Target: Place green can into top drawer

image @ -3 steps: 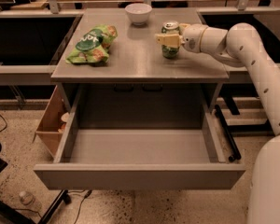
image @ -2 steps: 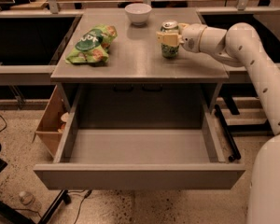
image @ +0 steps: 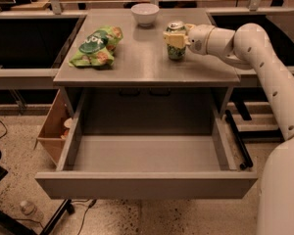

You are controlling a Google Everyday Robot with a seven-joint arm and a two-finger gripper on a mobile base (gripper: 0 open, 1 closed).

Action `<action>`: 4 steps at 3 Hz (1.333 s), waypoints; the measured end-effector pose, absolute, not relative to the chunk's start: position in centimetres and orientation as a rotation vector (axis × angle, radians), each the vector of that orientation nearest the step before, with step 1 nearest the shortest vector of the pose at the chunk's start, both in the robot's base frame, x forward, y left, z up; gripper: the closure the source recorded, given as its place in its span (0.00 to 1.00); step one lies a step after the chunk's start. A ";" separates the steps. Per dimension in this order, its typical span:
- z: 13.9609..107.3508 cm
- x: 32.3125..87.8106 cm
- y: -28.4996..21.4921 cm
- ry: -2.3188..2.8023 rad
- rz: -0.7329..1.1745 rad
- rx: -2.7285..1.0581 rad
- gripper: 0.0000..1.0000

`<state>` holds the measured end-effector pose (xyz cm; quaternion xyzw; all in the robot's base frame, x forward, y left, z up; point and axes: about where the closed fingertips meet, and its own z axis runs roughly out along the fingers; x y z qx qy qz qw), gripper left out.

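Nothing but the closing fingers has visibly moved since the earlier frame: the green can (image: 176, 50) and the hand (image: 176, 37) are at the same spot on the right rear part of the surface (image: 137, 62).

The surface's front edge runs straight across above the top drawer (image: 147, 184), which is pulled fully out toward the camera. Its smooth grey inside is bare from wall to wall, and its flat front panel is the nearest edge. The space between the can and the surface's front edge is open. To the can's left there is bare surface up to the snack bag (image: 97, 47), which lies well apart near the left edge. A white bowl (image: 145, 13) stands at the back, near the can but not touching it. The arm (image: 264, 67) reaches in from the right, beyond the surface's right edge, and curves down the right side of the view. A cardboard box (image: 51, 131) sits beside the drawer's left wall.

The hand is closed around the can's upper half, with a pale finger crossing its front just below the rim. The can stands upright, dark green with pale mottling and a silver top. Whether its base touches the surface or is just clear of it cannot be told.
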<state>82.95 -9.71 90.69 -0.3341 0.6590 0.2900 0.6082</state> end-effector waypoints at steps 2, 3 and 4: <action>95.3 82.7 -5.8 1.458 0.660 -0.868 1.00; 97.4 81.5 -4.5 1.434 0.644 -0.915 1.00; 100.8 77.9 -4.3 1.419 0.590 -0.950 1.00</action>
